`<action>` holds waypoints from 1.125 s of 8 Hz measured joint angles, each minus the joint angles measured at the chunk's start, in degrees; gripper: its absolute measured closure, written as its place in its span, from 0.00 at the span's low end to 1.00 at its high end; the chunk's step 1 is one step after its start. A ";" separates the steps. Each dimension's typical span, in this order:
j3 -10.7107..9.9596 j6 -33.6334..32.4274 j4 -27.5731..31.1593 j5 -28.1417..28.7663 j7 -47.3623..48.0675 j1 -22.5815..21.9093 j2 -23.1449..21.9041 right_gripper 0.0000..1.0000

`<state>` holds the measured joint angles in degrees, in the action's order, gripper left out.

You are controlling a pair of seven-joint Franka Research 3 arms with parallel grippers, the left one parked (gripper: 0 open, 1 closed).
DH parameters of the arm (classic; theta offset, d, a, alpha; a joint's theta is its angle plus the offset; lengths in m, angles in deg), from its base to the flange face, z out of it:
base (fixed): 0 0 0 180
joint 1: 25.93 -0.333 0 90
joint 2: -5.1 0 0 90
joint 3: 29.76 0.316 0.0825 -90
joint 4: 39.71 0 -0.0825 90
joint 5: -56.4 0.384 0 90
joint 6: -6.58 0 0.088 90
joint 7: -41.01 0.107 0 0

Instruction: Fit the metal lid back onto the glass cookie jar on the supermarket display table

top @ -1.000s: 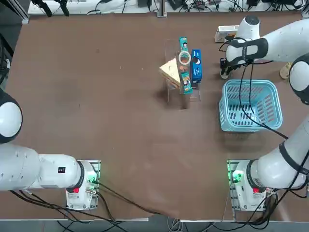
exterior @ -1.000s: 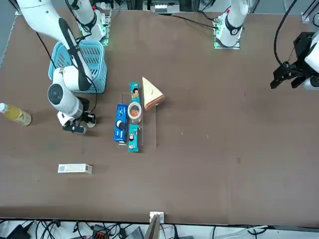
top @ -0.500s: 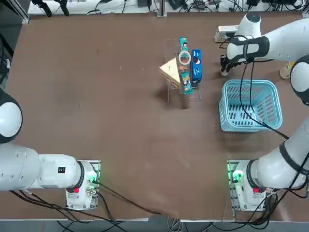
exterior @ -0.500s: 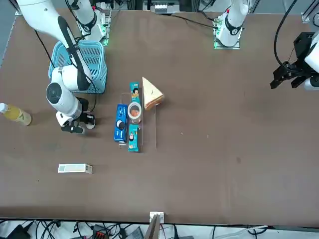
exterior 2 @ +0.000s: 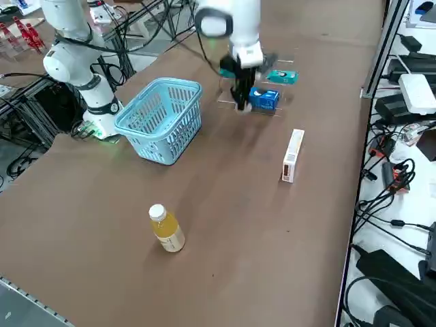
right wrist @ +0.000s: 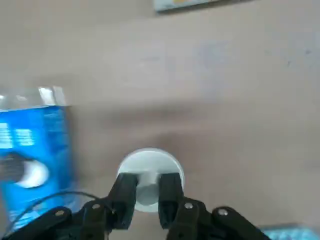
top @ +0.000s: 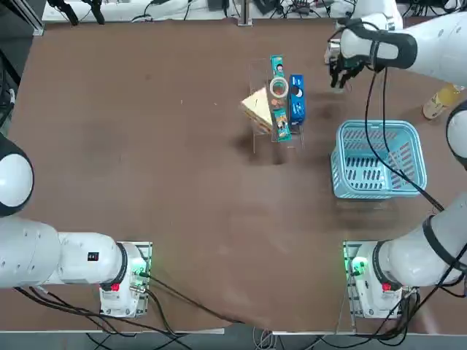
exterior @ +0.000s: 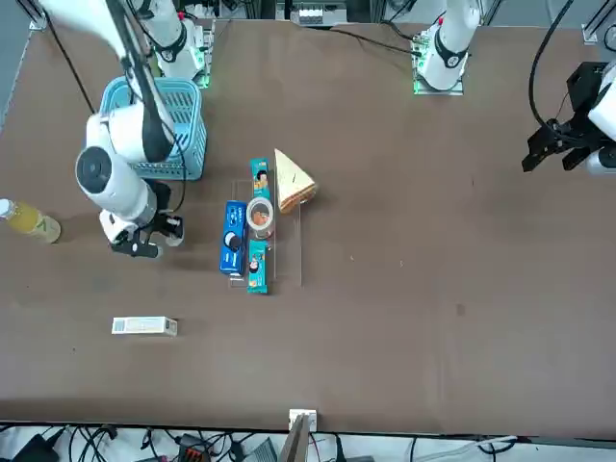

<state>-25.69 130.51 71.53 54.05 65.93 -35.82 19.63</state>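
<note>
Clearly the right hand (right wrist: 148, 197) is closed on the metal lid (right wrist: 150, 172): in the wrist view its two fingers pinch the small knob at the middle of the pale round disc, which hangs flat beneath them, apart from the brown tabletop (right wrist: 225, 100). Holding it by the centre keeps the disc level, which should let it drop squarely over a round mouth.

From overhead the hand (top: 338, 73) is near the far edge of the tabletop (top: 146, 160), beyond the blue basket (top: 378, 159) and just beside the clear rack (top: 276, 102) that carries a blue packet (top: 297, 98), the open glass cookie jar and a wedge-shaped sandwich. The side view shows the hand (exterior 2: 240, 101) pointing straight down, raised off the surface.

I can make out the glass cookie jar in the top view, so where the lid must go is settled. The bottle of yellow drink (exterior 2: 165, 229) and the white box (exterior 2: 293, 155) stand well apart from the hand and play no part.

My guess is the lid is being carried toward the jar, with the fitting yet to come.
</note>
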 joint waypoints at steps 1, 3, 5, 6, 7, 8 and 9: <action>0.46 -2.48 -2.34 0.01 6.49 -2.98 -1.24 0.72; 0.77 -4.32 -5.65 0.01 18.71 -9.22 -1.62 0.72; 0.84 -4.32 -7.51 0.01 25.73 -13.78 -1.14 0.72; 0.85 -4.53 -8.73 0.01 27.75 -15.51 -0.54 0.72; 0.85 -4.91 -9.80 0.01 29.20 -17.03 0.24 0.72; 0.85 -5.18 -10.75 0.01 30.02 -18.26 1.05 0.72; 0.84 -5.25 -11.55 0.01 30.76 -19.12 1.94 0.72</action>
<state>-24.85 125.26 59.99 54.06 96.68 -54.94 21.57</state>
